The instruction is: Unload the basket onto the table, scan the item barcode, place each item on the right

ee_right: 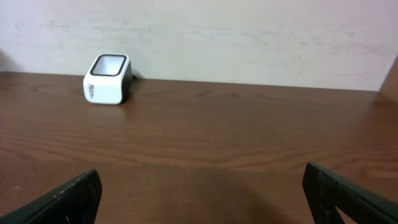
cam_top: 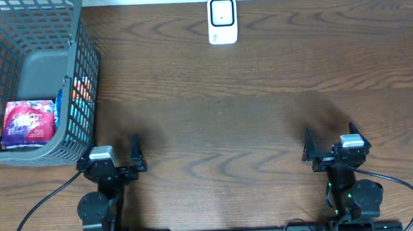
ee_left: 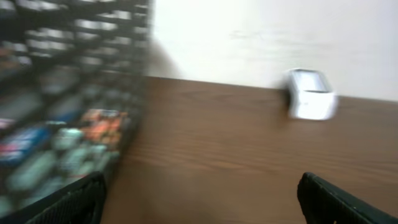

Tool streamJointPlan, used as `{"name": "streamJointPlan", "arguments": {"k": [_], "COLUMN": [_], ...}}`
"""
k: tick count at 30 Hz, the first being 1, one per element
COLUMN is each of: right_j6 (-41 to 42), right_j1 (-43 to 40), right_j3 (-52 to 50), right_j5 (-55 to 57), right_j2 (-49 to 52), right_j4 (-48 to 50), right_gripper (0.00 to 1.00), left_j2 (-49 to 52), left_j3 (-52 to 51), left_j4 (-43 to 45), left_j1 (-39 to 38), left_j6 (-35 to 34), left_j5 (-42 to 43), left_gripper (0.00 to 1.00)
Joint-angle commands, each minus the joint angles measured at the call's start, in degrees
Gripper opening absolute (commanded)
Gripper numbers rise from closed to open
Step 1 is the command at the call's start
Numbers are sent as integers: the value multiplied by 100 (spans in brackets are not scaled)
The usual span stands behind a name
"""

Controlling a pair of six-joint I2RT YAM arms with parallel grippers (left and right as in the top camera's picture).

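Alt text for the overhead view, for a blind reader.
A wooden table with a white barcode scanner at the far edge and a grey basket at left holding a red packet. The left gripper and right gripper rest open and empty at the near edge.

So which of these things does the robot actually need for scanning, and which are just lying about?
For the job: scanner, packet, basket holding it, left gripper, right gripper, both open.
Just there: table, cable.
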Motion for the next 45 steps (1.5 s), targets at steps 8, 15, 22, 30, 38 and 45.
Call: {"name": "streamJointPlan", "arguments": {"k": [8,15,22,30,38,45], "right_j6": [-26,-26,-26,-26,-26,-26], "right_j1": [96,96,96,96,96,96], "right_j3": [-13,-13,-13,-13,-13,-13], "right_j5": [-33,-33,-33,-33,-33,-33], "right_j2": [-28,-28,-28,-28,-28,-28], "right_j4": [-11,-11,-11,-11,-11,-11], "right_gripper": [99,99,99,99,99,99], "left_j2": [0,2,26,1255,2817,3351], "left_j3": [-79,-72,525,2350,3357,3626], "left_j4": [1270,2378,2417,1099,846,1718], "left_j1": [-24,-24,-22,-22,-24,-22], "left_j6": [-1976,-2087,-1904,-1102,-905,-905], "left_j5": [2551,3088,3082,2559,3928,3755], "left_gripper": [98,98,98,98,98,98]}}
